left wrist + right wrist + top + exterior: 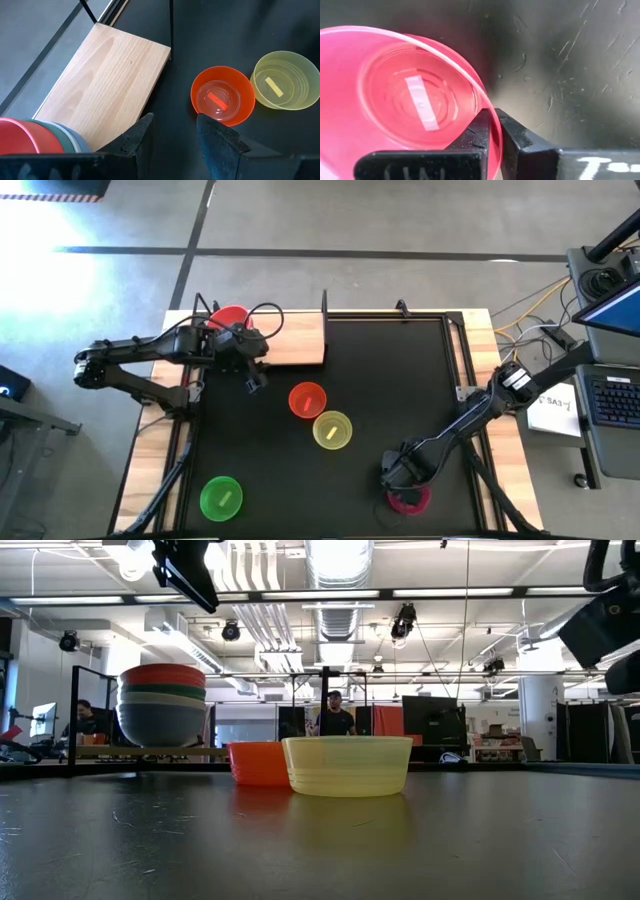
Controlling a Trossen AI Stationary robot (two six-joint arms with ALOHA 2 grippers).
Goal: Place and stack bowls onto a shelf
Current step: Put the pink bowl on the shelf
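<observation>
A stack of several bowls, red on top [230, 315], stands on the left end of the light wooden shelf [295, 340]; it also shows in the low view [160, 705]. My left gripper [172, 135] is open and empty, above the mat beside the shelf's near edge [252, 378]. An orange bowl [307, 400], a yellow bowl [332, 430] and a green bowl [221, 497] stand upright on the black mat. My right gripper [400, 480] is shut on the magenta bowl [410, 100] at the near right. My right gripper holds the magenta bowl by its rim [487, 107], one finger inside the bowl and one outside, the wall pinched between them. The fingers come from above, slanting down. The bowl is open side up; whether it is clear of the mat I cannot tell.
The shelf's thin black uprights [171, 30] stand at its corners. The right part of the board [110, 75] is bare. A black frame rail [460, 370] runs along the mat's right side. People stand in the room beyond [335, 715].
</observation>
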